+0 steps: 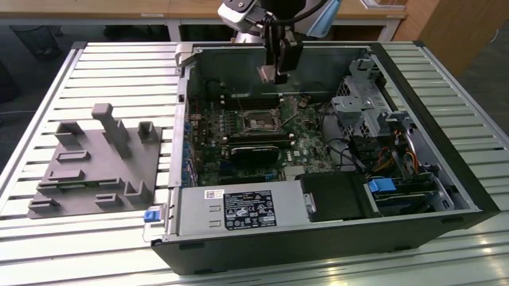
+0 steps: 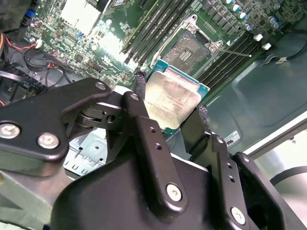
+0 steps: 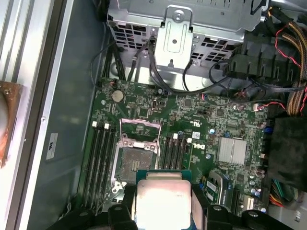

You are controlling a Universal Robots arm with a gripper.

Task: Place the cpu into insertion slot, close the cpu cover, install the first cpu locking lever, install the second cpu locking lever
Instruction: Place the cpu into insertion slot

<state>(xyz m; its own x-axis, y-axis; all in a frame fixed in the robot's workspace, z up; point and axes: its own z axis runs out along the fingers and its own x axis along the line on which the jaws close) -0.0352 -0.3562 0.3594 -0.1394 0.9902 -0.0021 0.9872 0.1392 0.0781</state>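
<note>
My gripper hangs over the back of the open computer case, shut on the cpu. In both wrist views the cpu is a flat square chip with a silvery top and a green rim, pinched at its edges between the two black fingers. The insertion slot lies bare in the green board, below and a little ahead of the chip. The cpu cover stands swung open at the slot's far edge. A thin lever sticks out beside the slot.
Long black memory slots flank the socket. A silver heatsink, a metal drive cage, cables and the power supply crowd the case. A grey fixture with pegs sits on the slatted table at the exterior view's left.
</note>
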